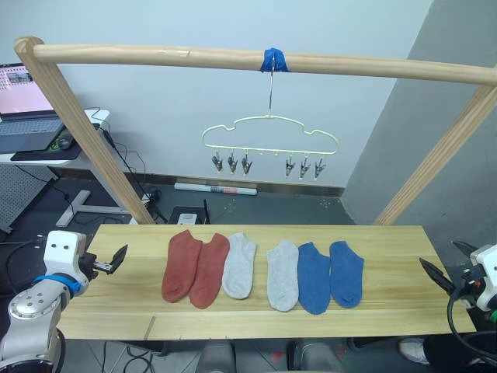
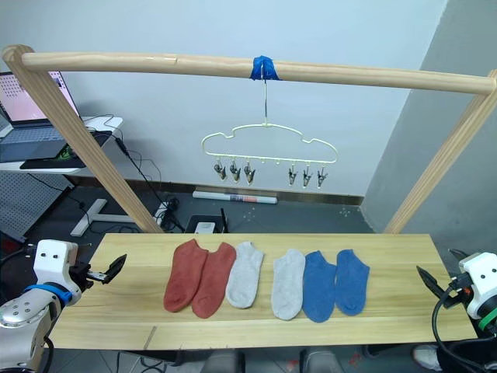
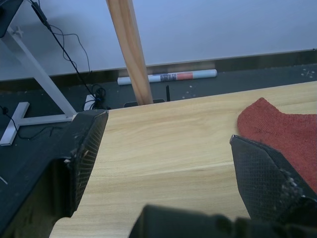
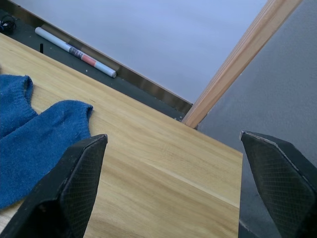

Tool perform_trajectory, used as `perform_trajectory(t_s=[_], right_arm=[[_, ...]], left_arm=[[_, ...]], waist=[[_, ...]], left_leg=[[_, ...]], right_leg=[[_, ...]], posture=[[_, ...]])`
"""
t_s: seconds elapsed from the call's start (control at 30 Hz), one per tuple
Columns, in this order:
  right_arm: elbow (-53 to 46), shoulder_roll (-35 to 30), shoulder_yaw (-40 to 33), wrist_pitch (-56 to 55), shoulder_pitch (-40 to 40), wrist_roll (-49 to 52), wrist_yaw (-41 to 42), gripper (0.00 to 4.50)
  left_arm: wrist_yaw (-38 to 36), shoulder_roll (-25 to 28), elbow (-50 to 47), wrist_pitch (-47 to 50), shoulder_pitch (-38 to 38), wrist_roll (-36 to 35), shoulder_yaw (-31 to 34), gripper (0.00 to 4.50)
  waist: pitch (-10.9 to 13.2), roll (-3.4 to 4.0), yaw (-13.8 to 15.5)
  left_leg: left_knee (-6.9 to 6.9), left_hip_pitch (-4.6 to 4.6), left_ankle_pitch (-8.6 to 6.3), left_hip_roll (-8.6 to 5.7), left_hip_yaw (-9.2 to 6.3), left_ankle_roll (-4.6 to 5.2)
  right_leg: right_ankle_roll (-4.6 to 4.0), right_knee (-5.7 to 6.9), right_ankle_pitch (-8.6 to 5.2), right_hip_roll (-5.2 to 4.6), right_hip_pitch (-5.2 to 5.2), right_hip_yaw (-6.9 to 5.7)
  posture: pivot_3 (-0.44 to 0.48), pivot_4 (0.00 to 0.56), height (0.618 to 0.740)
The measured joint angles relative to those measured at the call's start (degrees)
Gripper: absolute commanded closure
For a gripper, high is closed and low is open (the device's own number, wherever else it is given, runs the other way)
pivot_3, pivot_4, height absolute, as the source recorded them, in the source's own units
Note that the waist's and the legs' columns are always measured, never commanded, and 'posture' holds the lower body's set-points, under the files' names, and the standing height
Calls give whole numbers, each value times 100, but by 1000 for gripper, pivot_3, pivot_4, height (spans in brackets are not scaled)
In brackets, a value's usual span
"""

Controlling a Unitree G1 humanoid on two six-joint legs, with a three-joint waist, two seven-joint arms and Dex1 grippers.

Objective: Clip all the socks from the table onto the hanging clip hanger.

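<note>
I see the wooden pole frame (image 1: 233, 58) spanning the scene, its slanted legs coming down behind the counter (image 1: 388, 256). The counter is a long top of pale planks, running nearly the full width of my head views.

From blue tape (image 1: 273, 60) on the top pole hangs the clip hanger (image 1: 270, 132), a thin cream wire with a wavy outline. Six silver clips (image 1: 231, 162) dangle along its lower bar in two groups of three. I see nothing in any clip.

All six socks lie flat in a row on the counter, below the hanger. From my left: two rust-red socks (image 1: 194, 266), overlapping each other; two light grey socks (image 1: 240, 265), with a narrow gap between them; two blue socks (image 1: 330, 274), touching side by side.

Left pincer (image 1: 116, 259): over the counter's left end, well apart from the red pair, fingers spread, holding nothing. In the left wrist view a red sock's cuff sits beside one finger (image 3: 84, 158).

Right pincer (image 1: 443, 277): at the counter's right edge, fingers spread wide, empty, apart from the blue pair.
</note>
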Motion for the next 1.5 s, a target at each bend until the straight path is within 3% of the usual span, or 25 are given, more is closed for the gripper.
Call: perform_trajectory(t_s=[0.57,0.9,1.07,1.2,1.3,1.37,1.5], right_arm=[[-292,102,2,-32,76,-133,-275,0],[-762,200,-7,-45,317,-221,-396,0],[-1417,200,-8,168,403,10,-272,0],[-2163,170,79,500,389,156,-224,0],[-3321,43,487,1161,-219,619,-339,0],[-4127,-126,786,1776,-759,1097,-475,0],[-4703,-235,1182,2661,-1292,1682,-709,0]], left_arm=[[-355,21,-99,331,-24,-386,300,27],[-322,-64,-312,92,-145,-334,298,27],[-174,-267,-715,133,-381,-277,172,27],[85,-596,-1236,501,-628,-286,17,27],[319,-1089,-1819,871,-988,-362,-350,27],[458,-1374,-2226,1054,-1318,-390,-616,27],[555,-1502,-2503,1267,-1603,-454,-707,27]], waist=[[-10,0,-2],[46,15,-9],[120,38,-13],[276,58,-30],[439,60,-87],[541,10,-140],[696,-35,-217]], left_leg=[[0,2,0,0,0,0],[1,5,0,1,0,0],[0,8,0,1,1,0],[4,6,1,-2,5,2],[13,1,9,-11,10,12],[15,2,11,-17,0,13],[12,-2,0,-10,-2,2]], right_leg=[[0,2,0,0,1,0],[-1,2,-1,0,0,5],[-1,2,-1,2,3,10],[2,4,-2,4,1,26],[4,20,-1,31,-6,84],[11,42,-4,56,-5,123],[37,49,-22,68,-8,131]], posture=[[124,90,740],[75,156,740],[60,173,740],[-25,243,740],[-42,261,740],[-65,289,740],[-77,311,740]])
